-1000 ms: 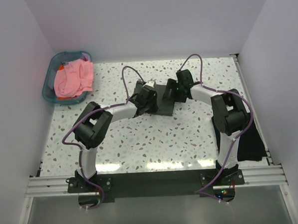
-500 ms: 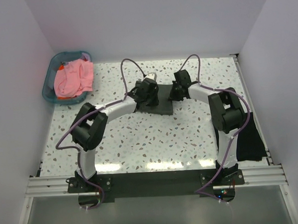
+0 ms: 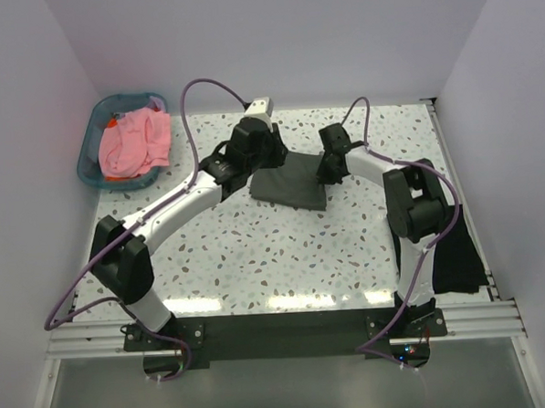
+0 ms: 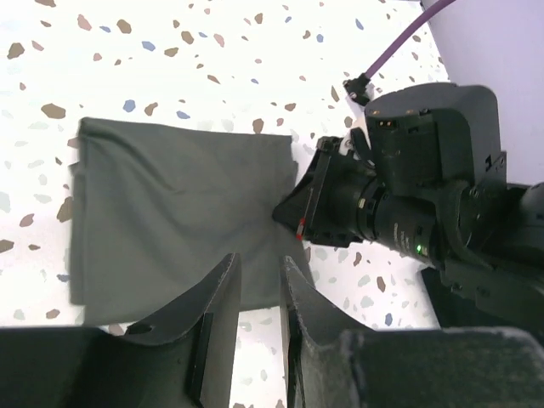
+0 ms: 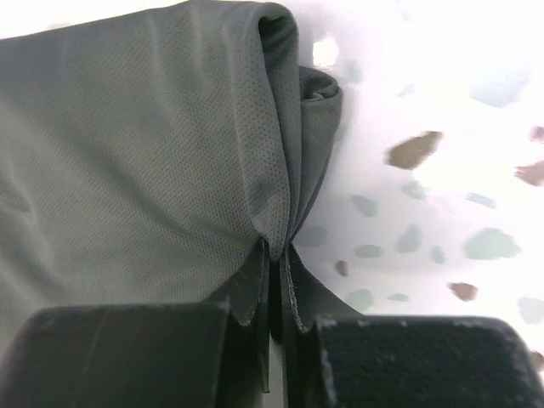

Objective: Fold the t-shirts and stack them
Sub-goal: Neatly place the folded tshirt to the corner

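Shirt (image 3: 288,187), olive-grey, folded, lies long from 9 to 3 o'clock; right gripper (image 5: 274,255) pinches its 3 o'clock edge; left gripper (image 4: 262,280) narrowly parted, empty.

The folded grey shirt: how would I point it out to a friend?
At the far middle of the speckled table lies the olive-grey shirt. It is folded flat into a rectangle; the pink shirt is heaped in a teal basket.

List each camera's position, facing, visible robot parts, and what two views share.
Top external: above, behind the bases, looking down at the table; left arm and right arm show.
Left wrist: above the olive-grey t-shirt, looking down; left gripper and right gripper show.
Right wrist: low at its edge; own fingers pinch it.
All share that t-shirt.
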